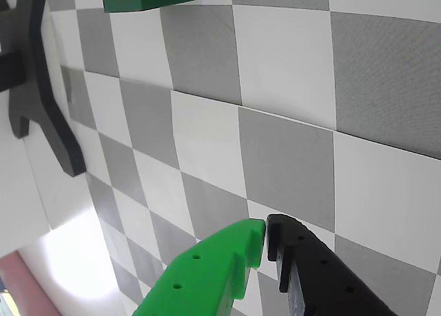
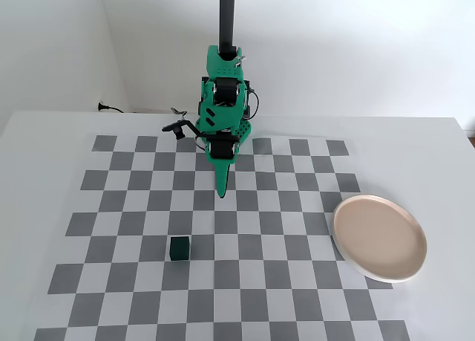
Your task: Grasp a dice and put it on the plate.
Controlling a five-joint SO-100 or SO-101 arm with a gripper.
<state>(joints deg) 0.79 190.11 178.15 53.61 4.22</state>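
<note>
Fixed view — pincer [image 2: 221,193] closed, dice [image 2: 178,249] and plate [image 2: 379,237] well apart

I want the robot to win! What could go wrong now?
The claw is shut and far from the dice, so it may knock the little cube away unless it opens first. The plate sits at the checkered mat's right edge in the fixed view, a long carry, so the dice might slip out or bounce off.

No readable text, labels or numbers anywhere.
</note>
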